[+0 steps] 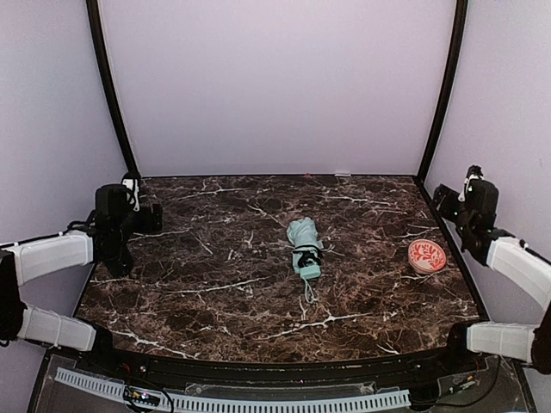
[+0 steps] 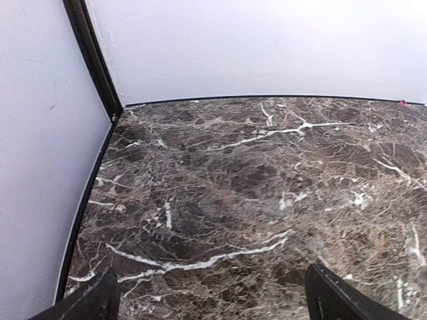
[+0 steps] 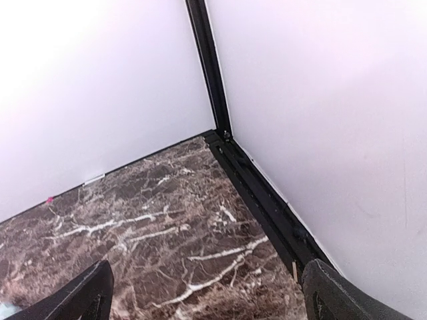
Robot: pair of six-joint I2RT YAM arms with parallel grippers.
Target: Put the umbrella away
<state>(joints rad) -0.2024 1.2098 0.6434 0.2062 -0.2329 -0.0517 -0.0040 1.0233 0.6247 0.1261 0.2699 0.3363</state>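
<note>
Left and right jaws gape wide, empty; pale mint umbrella [image 1: 304, 248] lies folded, black-banded mid-length.

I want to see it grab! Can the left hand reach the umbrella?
Probably yes. The left hand is open, off to the side, and only bare table lies between it and the folded umbrella in the middle. Nothing blocks the way.
</note>
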